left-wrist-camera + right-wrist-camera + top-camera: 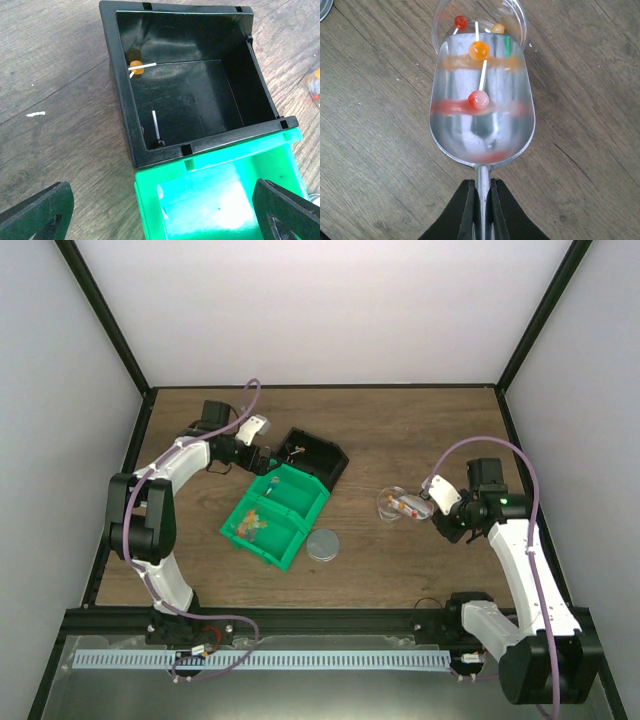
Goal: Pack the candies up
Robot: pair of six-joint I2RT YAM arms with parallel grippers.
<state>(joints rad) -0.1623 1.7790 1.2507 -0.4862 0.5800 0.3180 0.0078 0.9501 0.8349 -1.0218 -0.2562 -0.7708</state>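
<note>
The candies are small lollipops on white sticks. My right gripper (481, 210) (443, 512) is shut on the handle of a silver scoop (482, 120) holding an orange candy (479, 49) and a pink one (478, 99). The scoop's tip lies over a clear cup (515, 20) (393, 503) with more candies, one of them red (460, 21). My left gripper (160, 210) (262, 462) is open and empty above the seam between a green bin (150, 200) and a black bin (120, 100). The black bin holds an orange candy (136, 67). Several candies (250, 525) lie in the green bin (290, 502).
A round grey lid (323, 545) lies on the wooden table right of the green bin, and its edge shows in the right wrist view (324, 7). The black bin (315, 460) touches the green bin's far end. The cell walls enclose the table.
</note>
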